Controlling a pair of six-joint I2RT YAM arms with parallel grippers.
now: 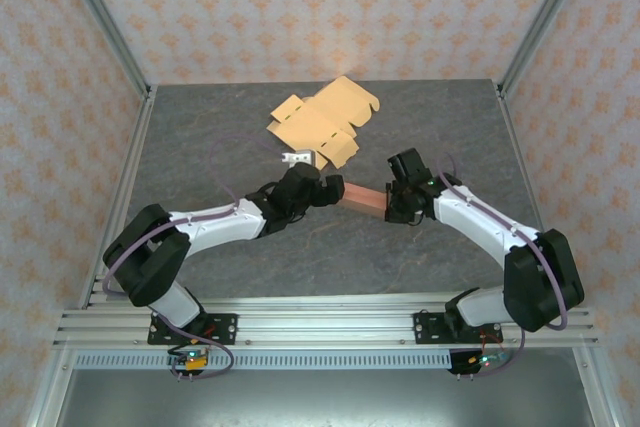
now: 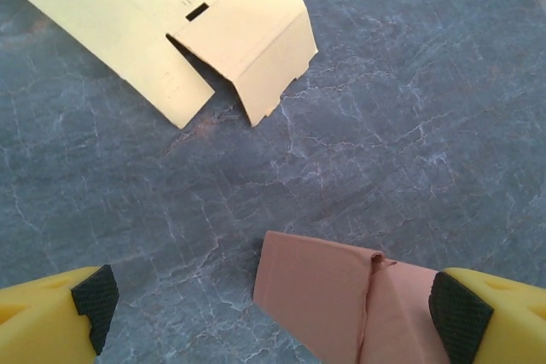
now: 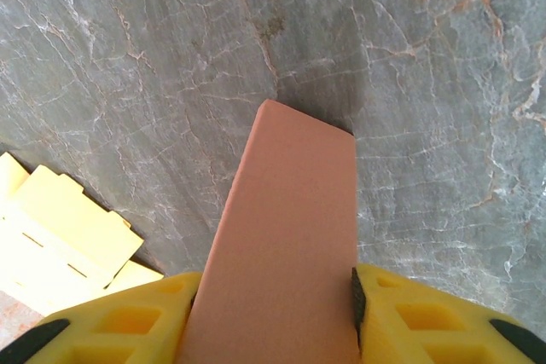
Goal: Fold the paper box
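Paper box (image 3: 294, 228), looking light and crease-prone, is sitting clamped in the right tool (image 3: 271, 300); the left tool (image 2: 273, 304), spread wide, is framing its free end, probably the best hold.

The top external camera looks down from above and behind the 2 arm bases, over the whole table (image 1: 300, 267). The wrist cameras sit close, looking past the left gripper (image 2: 277, 309) and right gripper (image 3: 273, 313) onto the tabletop. All 3 views share the pink box (image 1: 362, 197) between the fingers and the yellow carton (image 1: 325, 119) near them.
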